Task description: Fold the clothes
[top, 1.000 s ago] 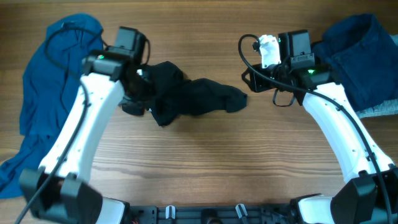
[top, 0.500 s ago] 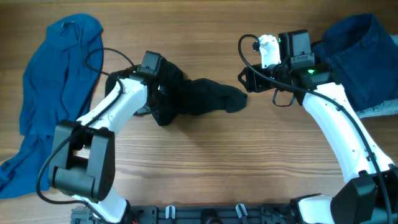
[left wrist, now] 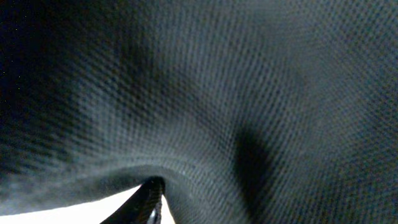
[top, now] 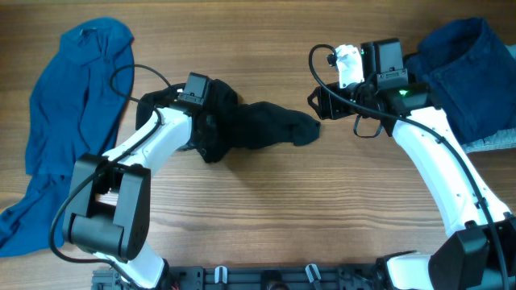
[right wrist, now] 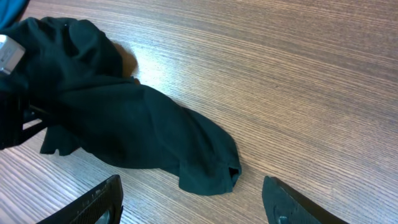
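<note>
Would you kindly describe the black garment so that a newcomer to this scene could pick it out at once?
On the wooden table, look to the middle. A crumpled black garment lies there in a bunched heap. It is the only black cloth: the bright blue shirt is spread along the left side and the navy pieces sit at the far right corner.

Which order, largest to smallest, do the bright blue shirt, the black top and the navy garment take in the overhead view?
1. bright blue shirt: clearly largest.
2 and 3. navy garment and black top: too close to rank; the navy one runs off frame, and the left arm covers part of the black.
</note>
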Robot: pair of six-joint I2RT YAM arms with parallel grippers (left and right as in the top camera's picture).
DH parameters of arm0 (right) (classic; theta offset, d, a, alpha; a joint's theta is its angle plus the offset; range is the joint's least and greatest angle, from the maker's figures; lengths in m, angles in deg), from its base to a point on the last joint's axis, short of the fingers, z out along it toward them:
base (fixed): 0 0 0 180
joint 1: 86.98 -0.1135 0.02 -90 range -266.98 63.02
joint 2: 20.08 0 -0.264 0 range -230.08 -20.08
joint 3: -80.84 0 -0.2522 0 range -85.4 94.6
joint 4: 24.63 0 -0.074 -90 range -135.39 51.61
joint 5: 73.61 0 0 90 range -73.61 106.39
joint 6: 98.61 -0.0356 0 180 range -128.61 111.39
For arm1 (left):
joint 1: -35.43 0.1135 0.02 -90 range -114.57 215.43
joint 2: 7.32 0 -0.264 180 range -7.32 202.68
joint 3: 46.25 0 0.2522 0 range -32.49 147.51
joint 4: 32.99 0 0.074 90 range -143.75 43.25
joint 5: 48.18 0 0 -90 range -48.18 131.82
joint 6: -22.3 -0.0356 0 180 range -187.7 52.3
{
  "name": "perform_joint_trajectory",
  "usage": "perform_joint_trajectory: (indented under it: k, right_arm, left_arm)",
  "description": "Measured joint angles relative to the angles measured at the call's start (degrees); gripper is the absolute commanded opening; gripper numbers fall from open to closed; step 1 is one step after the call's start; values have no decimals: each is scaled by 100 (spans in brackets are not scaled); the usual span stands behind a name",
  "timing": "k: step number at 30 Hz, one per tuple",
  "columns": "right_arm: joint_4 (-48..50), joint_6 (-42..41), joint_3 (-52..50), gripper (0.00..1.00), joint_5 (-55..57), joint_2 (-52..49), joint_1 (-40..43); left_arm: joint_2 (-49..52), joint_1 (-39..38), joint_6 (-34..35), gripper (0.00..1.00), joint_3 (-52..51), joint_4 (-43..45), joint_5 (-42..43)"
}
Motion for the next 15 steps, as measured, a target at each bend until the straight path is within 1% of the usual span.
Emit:
perform_joint_trajectory:
  k: [1, 3, 9, 12, 15]
  right_arm:
    - [2, 0, 0, 73, 0, 0, 0]
    - [11, 0, 0, 73, 0, 0, 0]
    - [20, 0, 0, 70, 0, 0, 0]
    - [17, 0, 0, 70, 0, 0, 0]
    - [-11, 0, 0, 69, 0, 0, 0]
  left_arm:
    - [0, 0, 0, 21, 0, 90, -52]
    - [0, 0, 15, 4, 9, 243, -155]
    - [-17, 0, 2, 4, 48, 354, -254]
    - [-254, 0, 4, 4, 398, -52, -275]
    - [-824, 0, 2, 4, 1106, -584, -348]
